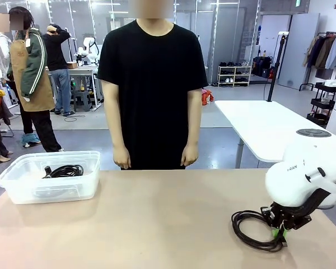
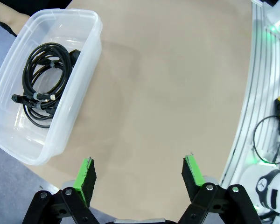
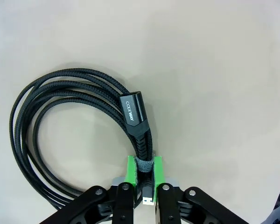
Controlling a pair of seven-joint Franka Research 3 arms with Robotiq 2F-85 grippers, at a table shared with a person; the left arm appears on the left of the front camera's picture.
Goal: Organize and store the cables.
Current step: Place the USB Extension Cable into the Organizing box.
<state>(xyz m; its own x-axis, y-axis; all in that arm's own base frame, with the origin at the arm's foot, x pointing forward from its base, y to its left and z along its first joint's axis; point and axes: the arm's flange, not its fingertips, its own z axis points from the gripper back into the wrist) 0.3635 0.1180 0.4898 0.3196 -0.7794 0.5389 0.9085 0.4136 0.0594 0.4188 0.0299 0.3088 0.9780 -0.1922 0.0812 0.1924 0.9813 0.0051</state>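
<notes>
Pinching the coiled cable [image 3: 74, 135] at its band, where all strands bunch, near the worktop's right front corner, the right gripper [image 3: 144, 179] readies a lift toward the bin [image 1: 22, 193] at the left edge, while the left gripper [image 2: 139, 179] waits, jaws wide.

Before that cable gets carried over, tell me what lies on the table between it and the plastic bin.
Nothing visible does. The right gripper is shut on the coiled cable at the table's right side, and the table between it and the bin at far left is bare. The bin has no lid and holds another cable.
</notes>
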